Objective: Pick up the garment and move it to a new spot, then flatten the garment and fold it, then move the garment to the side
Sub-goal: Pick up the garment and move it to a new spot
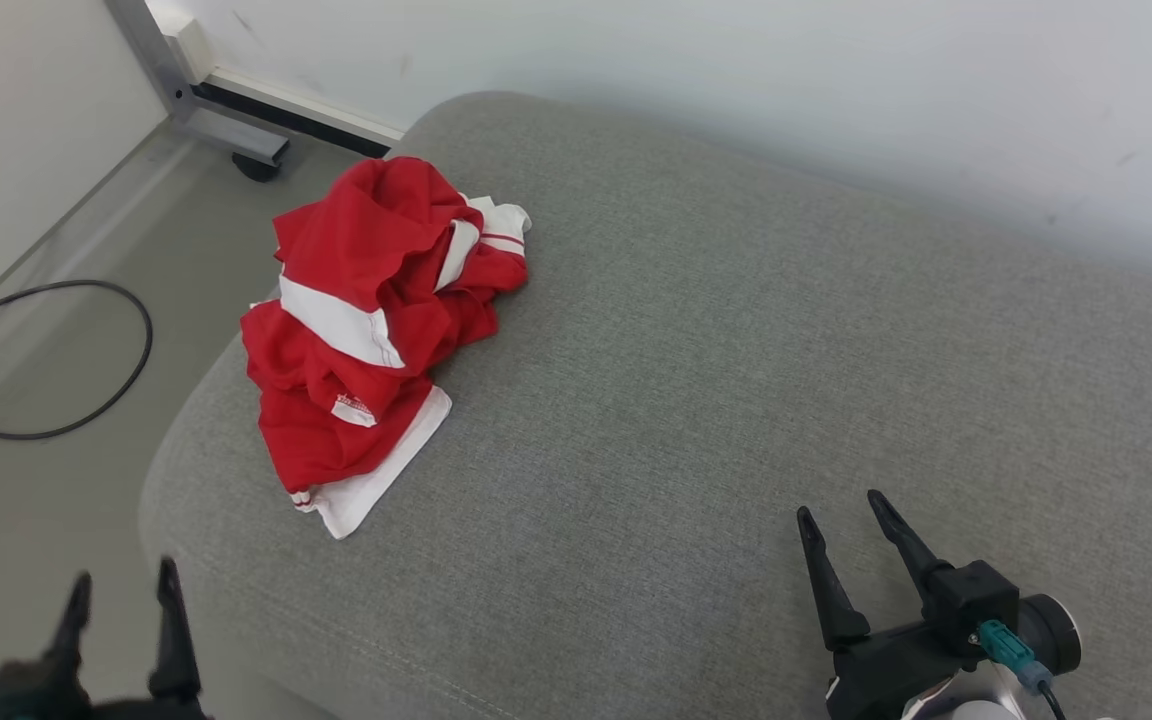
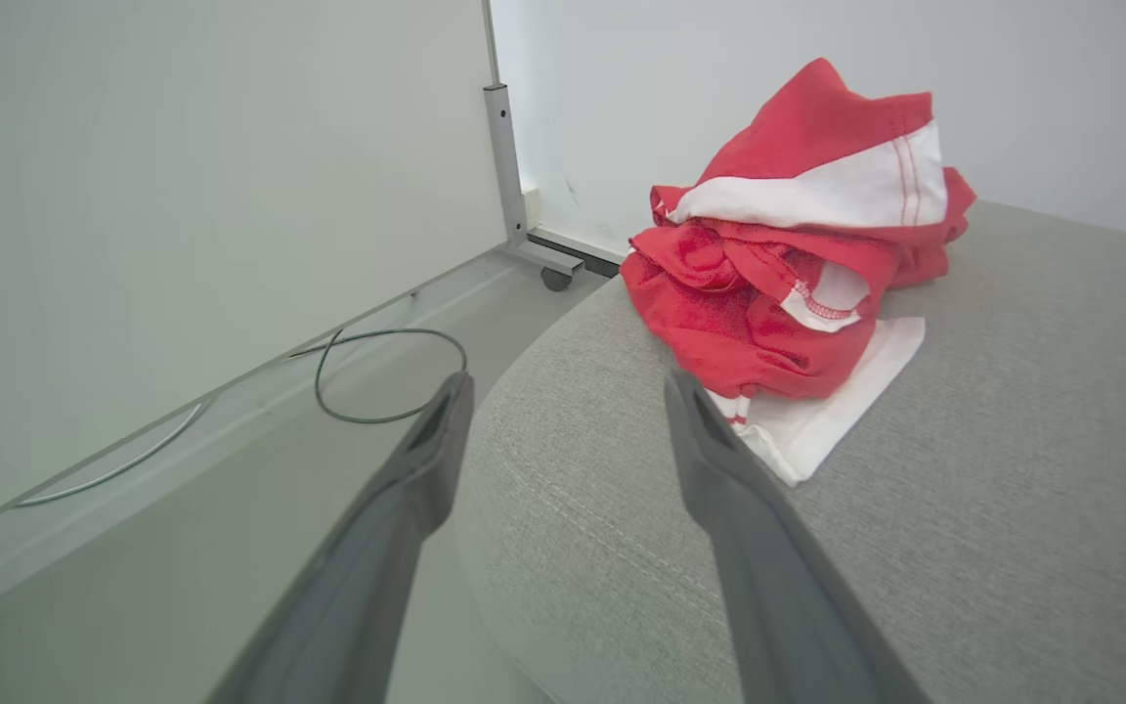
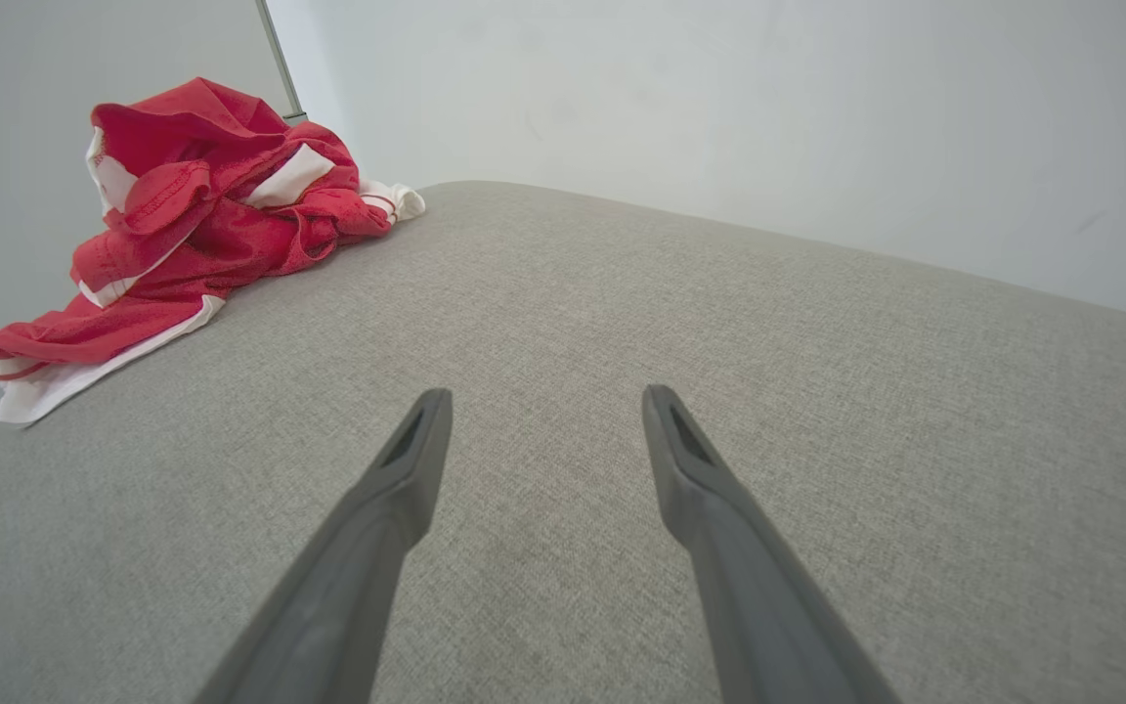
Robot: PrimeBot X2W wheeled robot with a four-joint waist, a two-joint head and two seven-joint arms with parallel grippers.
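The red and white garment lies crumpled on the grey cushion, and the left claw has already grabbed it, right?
Not quite. The left gripper is open and apart from the garment, as the left wrist view shows. It does lie crumpled on the grey cushion.

Grey fabric cushion [image 1: 736, 400], looped black cable [image 1: 36, 437] on the floor [image 1: 56, 520], castered metal frame [image 1: 221, 125] by the wall [image 1: 736, 80].
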